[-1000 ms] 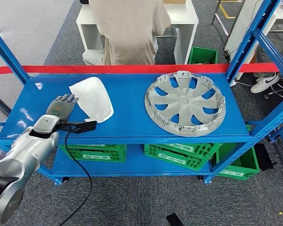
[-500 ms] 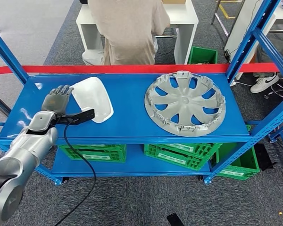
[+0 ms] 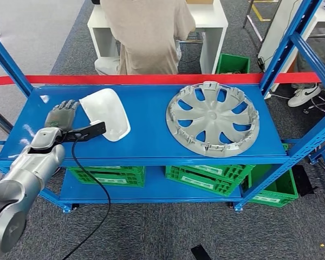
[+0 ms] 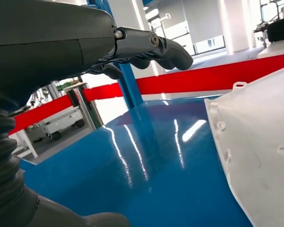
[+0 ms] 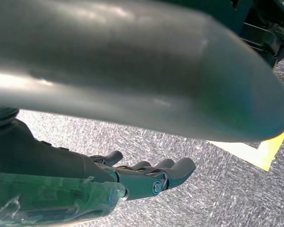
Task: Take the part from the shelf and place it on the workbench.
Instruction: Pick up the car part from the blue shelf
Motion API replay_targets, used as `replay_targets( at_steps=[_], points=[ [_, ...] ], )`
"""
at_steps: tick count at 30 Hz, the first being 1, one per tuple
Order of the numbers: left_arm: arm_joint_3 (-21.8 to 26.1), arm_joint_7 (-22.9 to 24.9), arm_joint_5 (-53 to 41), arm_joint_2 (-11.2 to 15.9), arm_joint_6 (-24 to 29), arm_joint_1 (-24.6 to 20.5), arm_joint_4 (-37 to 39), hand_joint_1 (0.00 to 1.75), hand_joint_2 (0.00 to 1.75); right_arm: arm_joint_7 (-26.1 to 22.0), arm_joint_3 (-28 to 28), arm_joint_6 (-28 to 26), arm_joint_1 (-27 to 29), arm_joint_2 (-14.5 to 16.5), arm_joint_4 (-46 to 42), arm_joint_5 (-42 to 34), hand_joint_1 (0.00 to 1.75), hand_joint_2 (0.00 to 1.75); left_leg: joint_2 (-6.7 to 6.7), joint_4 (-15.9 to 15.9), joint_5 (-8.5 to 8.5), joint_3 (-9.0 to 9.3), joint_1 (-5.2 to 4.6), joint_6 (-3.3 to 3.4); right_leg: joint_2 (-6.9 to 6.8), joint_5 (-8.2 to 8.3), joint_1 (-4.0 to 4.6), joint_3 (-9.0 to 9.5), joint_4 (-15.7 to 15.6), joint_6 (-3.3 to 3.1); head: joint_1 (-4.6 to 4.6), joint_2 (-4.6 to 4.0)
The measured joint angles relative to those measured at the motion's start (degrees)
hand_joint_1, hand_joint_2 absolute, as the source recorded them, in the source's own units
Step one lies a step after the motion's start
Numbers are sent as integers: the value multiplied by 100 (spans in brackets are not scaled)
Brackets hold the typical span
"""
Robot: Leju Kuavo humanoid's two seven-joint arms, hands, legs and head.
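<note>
At left of the frame, the left hand (image 3: pixel 62 114), fingers spread and holding nothing, has slid leftward off the white part (image 3: pixel 106 113), so grasping likely remains undone.

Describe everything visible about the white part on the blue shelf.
The white part is a smooth, glossy, plastic-looking shell, rounded at its near end and narrowing toward the far left corner. It lies on the left half of the blue shelf's top level, well apart from the grey wheel cover. The left wrist view shows small moulded tabs and clips along its edge. The left hand is beside its left edge with fingers extended, not gripping it; whether they touch cannot be told.
</note>
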Motion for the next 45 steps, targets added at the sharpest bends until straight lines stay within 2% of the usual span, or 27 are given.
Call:
replay_targets(
  at_steps=[6,14,19,37,45],
  points=[
    [131,-282,258,-225,-405,84,2,0,175,23,0,59,-24,3,0,57,0,0,-5,0,0,-4,-2,1,-7,-1,-2,0,0,1,0,0],
    [217,-433,375,-616,-529,219,2,0,175,32,0,87,-60,13,0,80,0,0,-7,1,-1,-6,-7,3,-7,0,-7,-3,-1,2,-1,0],
    [255,-431,385,-756,-530,259,2,0,175,43,0,86,-58,15,0,84,0,0,-7,0,-2,-7,-6,3,-6,-1,-6,-4,-1,2,-1,0],
    [451,-221,503,-855,-585,325,2,0,175,47,0,86,-57,16,0,131,0,0,-7,0,-1,-5,-6,3,-7,0,-6,0,-1,2,0,0],
    [465,274,69,-858,-808,327,11,0,175,54,0,102,-65,18,0,162,0,0,-7,0,-3,13,-7,4,-7,-1,-6,19,-1,3,1,0]
  ],
)
